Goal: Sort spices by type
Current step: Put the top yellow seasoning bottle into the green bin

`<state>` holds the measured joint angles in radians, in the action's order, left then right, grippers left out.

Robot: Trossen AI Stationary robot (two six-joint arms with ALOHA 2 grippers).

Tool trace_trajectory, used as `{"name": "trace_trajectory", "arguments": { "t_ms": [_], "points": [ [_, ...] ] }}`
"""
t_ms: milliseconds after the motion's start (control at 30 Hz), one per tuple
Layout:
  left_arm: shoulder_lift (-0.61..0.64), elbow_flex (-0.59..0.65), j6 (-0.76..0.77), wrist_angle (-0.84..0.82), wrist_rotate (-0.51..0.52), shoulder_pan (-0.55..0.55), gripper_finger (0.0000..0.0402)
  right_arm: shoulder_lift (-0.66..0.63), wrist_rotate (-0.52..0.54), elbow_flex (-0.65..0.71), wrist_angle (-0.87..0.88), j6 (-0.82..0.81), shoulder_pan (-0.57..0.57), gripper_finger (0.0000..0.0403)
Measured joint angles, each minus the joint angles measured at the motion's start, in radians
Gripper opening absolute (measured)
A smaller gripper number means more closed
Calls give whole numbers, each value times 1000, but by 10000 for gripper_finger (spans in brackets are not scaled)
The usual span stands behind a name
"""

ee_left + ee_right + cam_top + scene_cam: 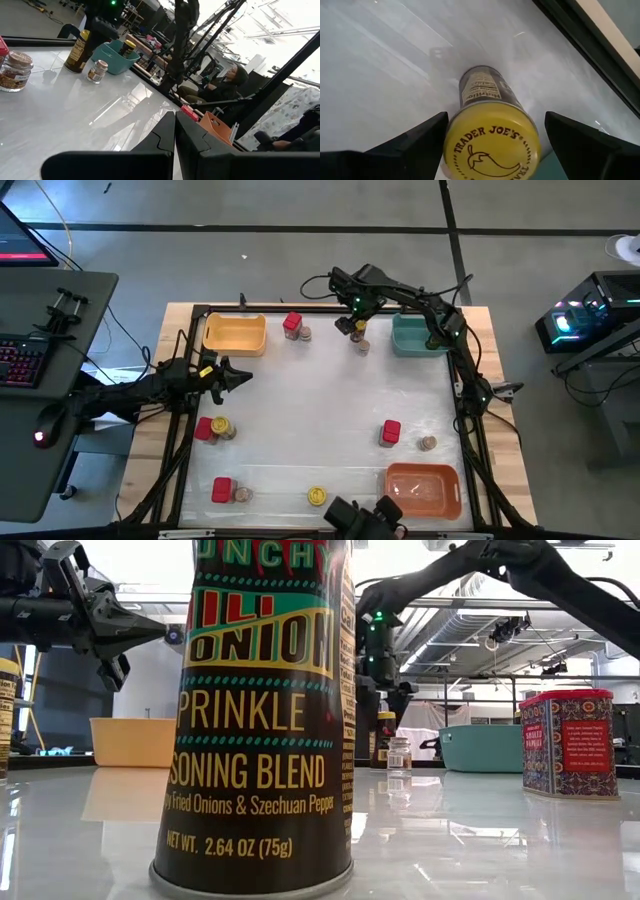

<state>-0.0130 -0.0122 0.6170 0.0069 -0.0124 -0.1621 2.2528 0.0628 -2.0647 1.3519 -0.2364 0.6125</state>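
Observation:
At the table's far edge a dark spice jar with a yellow lid [492,140] stands upright on its base, with a small grey-brown jar [362,346] beside it. My right gripper [492,150] points down over the lid, open. One finger is on each side of the lid with a gap to it, touching nothing. My left gripper [235,375] hangs shut and level over the table's left side, holding nothing. Other spices stand about the table: red boxes [292,323] [390,432], a yellow-lidded jar [317,496] at the near edge and a small jar [428,443].
A teal tray [415,335] sits just right of the right gripper, a yellow tray [235,333] at the far left and an orange tray [425,488] at the near right. A red box and a jar [212,428] stand at the left. A black frame [470,380] rims the table.

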Motion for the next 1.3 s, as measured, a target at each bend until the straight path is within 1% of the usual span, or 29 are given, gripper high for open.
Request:
{"name": "trace_trajectory", "arguments": {
  "t_ms": [133,200,267,400,433,567,667,733,833,867,933,1033,1200,1300],
  "points": [
    [0,0,0,0,0,0,0,7,-2,0,1,1,3,325],
    [0,0,0,0,0,0,0,10,-2,0,-2,9,3,314],
    [0,0,0,0,0,0,0,9,-2,0,1,10,3,292],
    [0,0,0,0,0,0,0,9,-2,0,28,35,3,224],
    [0,0,0,0,0,0,0,9,-3,0,28,38,3,215],
    [0,0,0,0,0,0,0,9,-11,-25,53,82,3,215],
    [0,0,0,0,0,0,0,8,2,-77,90,126,8,215],
    [0,0,0,0,0,0,0,8,29,-141,134,140,11,215],
    [0,0,0,0,0,0,0,4,87,-274,218,161,21,215],
    [0,0,0,0,0,0,0,-6,103,-295,220,167,24,215],
    [0,0,0,0,0,0,0,-78,103,-248,196,166,37,215],
    [0,0,0,0,0,0,0,-174,123,-181,230,134,56,215],
    [0,0,0,0,-1,0,0,-349,134,15,219,39,100,215],
    [0,0,0,0,-1,0,0,-451,139,186,222,-12,131,215]
  ]
}}
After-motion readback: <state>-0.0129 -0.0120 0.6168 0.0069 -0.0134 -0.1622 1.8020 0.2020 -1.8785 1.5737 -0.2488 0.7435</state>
